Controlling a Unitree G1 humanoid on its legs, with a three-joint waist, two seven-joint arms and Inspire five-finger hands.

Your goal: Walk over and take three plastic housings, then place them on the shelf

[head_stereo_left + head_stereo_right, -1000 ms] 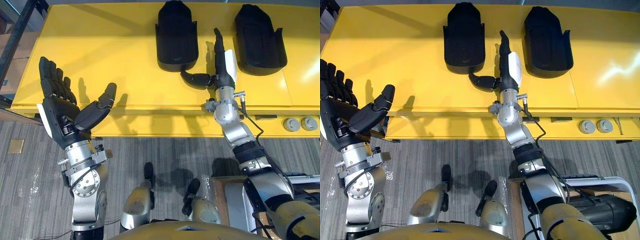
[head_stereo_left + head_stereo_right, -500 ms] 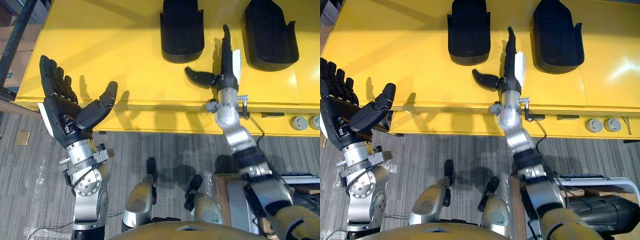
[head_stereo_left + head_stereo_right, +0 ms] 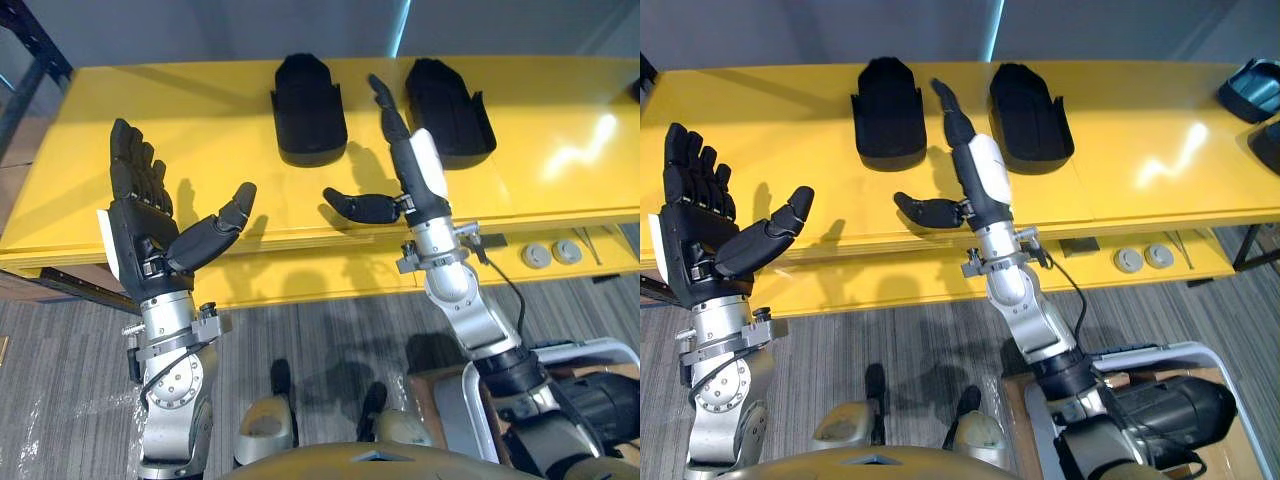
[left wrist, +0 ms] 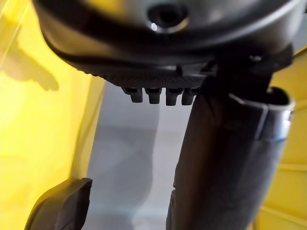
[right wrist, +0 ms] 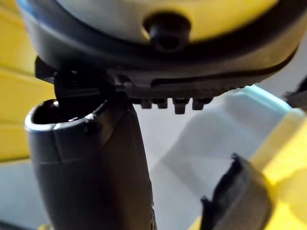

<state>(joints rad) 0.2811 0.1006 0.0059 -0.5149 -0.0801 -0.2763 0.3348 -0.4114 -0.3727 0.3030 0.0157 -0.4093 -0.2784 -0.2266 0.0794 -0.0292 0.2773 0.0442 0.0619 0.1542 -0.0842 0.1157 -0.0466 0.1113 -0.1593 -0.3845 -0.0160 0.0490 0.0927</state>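
Observation:
Two black plastic housings lie on the yellow table (image 3: 200, 110): one (image 3: 308, 122) at the left, the other (image 3: 446, 107) at the right. My right hand (image 3: 408, 172) is raised over the table's front part between them, fingers straight and thumb spread out to the left, holding nothing. My left hand (image 3: 140, 235) stands open at the table's front left edge, palm facing right and empty. An edge of a housing (image 4: 60, 206) appears past the left hand in the left wrist view, and another housing (image 5: 235, 201) in the right wrist view.
A blue-grey tray-like part (image 3: 1252, 82) lies at the table's far right. Two round grey things (image 3: 552, 253) sit on the lower yellow shelf at the right. A dark shelf frame (image 3: 30, 60) stands at the far left. Grey carpet lies below.
The camera has pulled back and tilted up, showing more of the table. My right hand has lifted higher off the table between the housings. The left hand keeps its open pose.

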